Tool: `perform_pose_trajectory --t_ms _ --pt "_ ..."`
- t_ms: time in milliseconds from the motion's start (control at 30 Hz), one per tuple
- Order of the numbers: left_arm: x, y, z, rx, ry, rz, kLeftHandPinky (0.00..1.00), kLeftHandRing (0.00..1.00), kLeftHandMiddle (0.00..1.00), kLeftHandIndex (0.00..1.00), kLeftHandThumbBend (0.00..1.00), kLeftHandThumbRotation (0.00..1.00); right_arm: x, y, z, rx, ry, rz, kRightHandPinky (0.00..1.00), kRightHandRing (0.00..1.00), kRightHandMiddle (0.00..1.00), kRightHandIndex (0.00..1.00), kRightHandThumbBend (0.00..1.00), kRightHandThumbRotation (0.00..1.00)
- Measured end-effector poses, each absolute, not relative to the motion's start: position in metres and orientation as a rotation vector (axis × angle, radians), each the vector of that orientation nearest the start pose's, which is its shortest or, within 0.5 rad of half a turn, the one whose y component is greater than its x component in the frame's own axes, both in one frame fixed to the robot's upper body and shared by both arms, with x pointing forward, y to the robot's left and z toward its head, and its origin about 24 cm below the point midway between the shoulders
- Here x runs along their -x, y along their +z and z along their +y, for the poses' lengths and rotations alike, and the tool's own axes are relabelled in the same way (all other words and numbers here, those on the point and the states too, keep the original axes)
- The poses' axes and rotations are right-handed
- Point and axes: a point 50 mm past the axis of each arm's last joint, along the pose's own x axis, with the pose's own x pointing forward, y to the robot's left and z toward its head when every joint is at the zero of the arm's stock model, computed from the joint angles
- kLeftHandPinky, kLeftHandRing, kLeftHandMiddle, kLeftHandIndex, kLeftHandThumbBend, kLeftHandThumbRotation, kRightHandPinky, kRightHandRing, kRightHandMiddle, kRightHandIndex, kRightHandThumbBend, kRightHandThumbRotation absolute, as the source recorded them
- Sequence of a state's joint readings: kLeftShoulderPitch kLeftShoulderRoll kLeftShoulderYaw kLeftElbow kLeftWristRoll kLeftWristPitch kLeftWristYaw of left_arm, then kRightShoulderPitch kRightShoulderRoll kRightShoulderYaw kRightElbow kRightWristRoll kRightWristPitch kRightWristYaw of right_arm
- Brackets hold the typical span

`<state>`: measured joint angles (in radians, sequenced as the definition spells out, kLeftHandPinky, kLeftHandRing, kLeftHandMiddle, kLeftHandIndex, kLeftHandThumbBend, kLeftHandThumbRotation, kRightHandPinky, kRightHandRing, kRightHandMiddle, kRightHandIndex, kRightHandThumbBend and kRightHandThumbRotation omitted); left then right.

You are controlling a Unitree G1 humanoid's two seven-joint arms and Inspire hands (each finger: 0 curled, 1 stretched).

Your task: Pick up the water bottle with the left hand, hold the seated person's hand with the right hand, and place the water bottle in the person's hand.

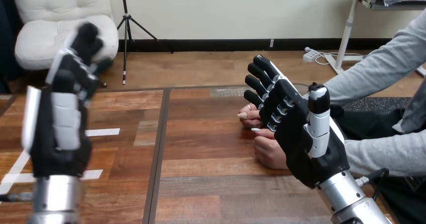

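Note:
My left hand (60, 118) is raised above the table's left side, its thumb side toward the camera and its fingers straight and pointing up, holding nothing. My right hand (301, 143) is open at the right, with straight fingers reaching up and to the left. Just beyond it, the person's two hands rest close together on the table, one nearer (269, 153) and one farther (251, 116). My right hand covers part of both. I cannot tell whether it touches them; its fingers are not curled round them.
The wooden table (211, 184) has a dark seam (160, 153) running front to back left of centre. White tape strips (100, 132) lie on its left part. The person's grey-sleeved arms (382, 153) come in from the right edge.

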<state>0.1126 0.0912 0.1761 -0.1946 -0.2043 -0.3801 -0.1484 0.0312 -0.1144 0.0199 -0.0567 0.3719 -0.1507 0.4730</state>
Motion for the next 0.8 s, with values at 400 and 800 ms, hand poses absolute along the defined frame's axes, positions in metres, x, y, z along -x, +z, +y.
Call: perform_pose_trajectory --t_ms 400,800 --pt "-0.223 0.108 0.23 0.019 0.147 -0.534 0.84 0.9 0.9 0.88 0.91 1.0 -0.24 0.067 -0.148 -0.216 0.472 -0.23 1.0 0.98 0.97 0.95 0.91 1.0" --pt "-0.226 0.106 0.254 0.009 0.235 -0.529 0.83 0.89 0.88 0.86 0.92 1.0 -0.24 0.067 -0.148 -0.219 0.478 -0.228 0.99 0.99 0.98 0.95 0.9 1.0"
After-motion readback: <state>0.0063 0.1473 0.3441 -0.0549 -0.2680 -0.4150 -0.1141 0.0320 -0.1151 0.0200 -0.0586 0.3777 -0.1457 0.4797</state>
